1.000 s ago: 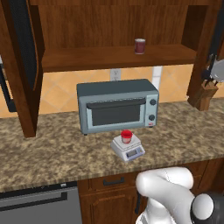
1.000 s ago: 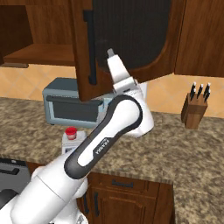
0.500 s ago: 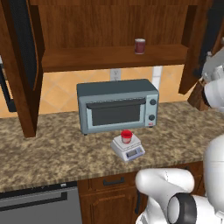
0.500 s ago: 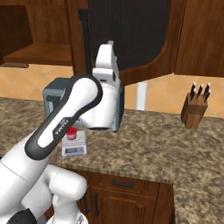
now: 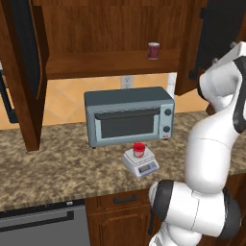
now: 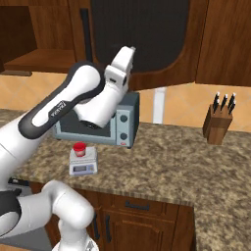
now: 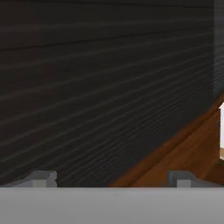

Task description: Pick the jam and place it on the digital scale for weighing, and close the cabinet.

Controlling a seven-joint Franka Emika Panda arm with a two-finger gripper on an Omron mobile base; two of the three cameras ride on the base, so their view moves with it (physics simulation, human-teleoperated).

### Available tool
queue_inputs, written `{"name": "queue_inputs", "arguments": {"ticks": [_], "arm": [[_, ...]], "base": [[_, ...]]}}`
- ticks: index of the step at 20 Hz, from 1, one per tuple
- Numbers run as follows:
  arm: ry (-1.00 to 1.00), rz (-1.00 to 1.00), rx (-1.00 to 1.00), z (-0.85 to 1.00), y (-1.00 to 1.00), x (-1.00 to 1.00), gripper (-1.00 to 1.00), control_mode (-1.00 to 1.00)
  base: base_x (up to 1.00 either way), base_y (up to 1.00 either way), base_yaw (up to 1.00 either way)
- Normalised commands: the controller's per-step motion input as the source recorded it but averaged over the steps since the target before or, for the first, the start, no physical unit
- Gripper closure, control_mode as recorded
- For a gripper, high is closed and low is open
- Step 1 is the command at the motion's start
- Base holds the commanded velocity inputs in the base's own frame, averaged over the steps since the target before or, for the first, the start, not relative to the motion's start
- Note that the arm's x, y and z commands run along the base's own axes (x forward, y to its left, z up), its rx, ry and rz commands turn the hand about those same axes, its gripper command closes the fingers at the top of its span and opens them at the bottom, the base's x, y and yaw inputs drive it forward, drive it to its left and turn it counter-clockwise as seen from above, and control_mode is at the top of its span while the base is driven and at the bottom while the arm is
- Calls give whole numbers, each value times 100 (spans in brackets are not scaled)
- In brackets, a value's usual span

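Pincer point(image 7: 111, 178) spread wide, empty, facing cabinet point(image 7: 105, 87) door; "FRANKA" on arm.

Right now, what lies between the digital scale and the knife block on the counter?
Nothing: in the right base view the stretch of counter from the digital scale, with the jam on it, to the knife block is bare granite.

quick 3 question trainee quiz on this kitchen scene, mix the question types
1. True or false: the jam sits on the digital scale.
2. What stands on the cabinet shelf? A) knife block B) maroon cup C) toaster oven
3. Fill in: in the hand view the fingertips stand apart, facing the door's black ____.

Key: 1 true. 2 B, the maroon cup; the knife block and toaster oven are on the counter. 3 panel.
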Motion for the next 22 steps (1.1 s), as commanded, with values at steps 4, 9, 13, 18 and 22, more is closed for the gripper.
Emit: {"name": "queue_inputs", "arguments": {"ticks": [4, 9, 13, 18, 22], "arm": [[-4, 39, 14, -55, 0, 100, -100, -100], [0, 43, 20, -36, -3, 100, -100, -100], [1, 33, 15, -33, 5, 100, -100, -100], [0, 3, 2, -35, 39, 100, -100, -100], [-3, 0, 1, -1, 6, 28, -100, -100]], "base": [[0, 0, 0], [0, 0, 0], [0, 0, 0], [0, 0, 0], [0, 0, 0]]}}
